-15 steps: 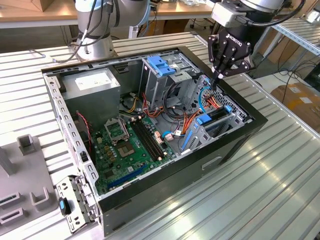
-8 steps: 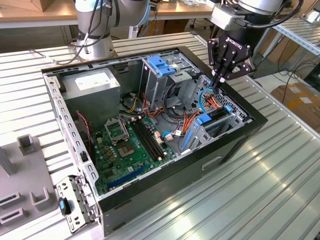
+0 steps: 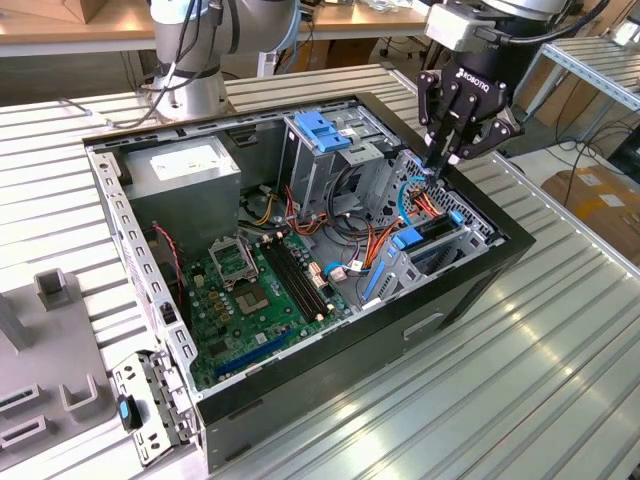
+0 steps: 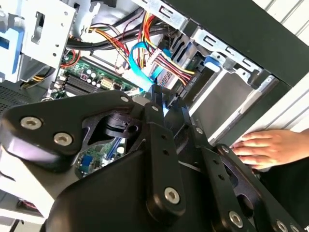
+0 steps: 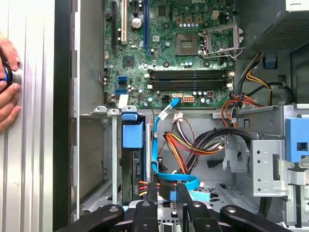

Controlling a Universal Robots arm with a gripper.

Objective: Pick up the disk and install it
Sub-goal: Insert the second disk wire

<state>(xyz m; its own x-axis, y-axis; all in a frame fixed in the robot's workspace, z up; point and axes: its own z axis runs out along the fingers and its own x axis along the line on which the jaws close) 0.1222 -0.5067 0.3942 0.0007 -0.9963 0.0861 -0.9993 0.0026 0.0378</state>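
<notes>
Item: disk (image 5: 132, 137). Loc: seated on edge in drive bay (image 5: 99, 145) by case side wall, blue rail up.
Tool: gripper (image 3: 438, 168) above bay, fingers drawn together at blue data cable (image 5: 155, 145); can't tell if pinching it.
Handling: stay vertical, avoid snagging wires.

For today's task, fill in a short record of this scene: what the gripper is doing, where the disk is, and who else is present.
Gripper: gripper lowered into the open computer case, fingertips among the blue and coloured cables
Disk: stands on edge in the drive bay, blue rail uppermost
Motherboard: motherboard lies bare on the case floor
Person: hand resting on the table beside the case
</notes>
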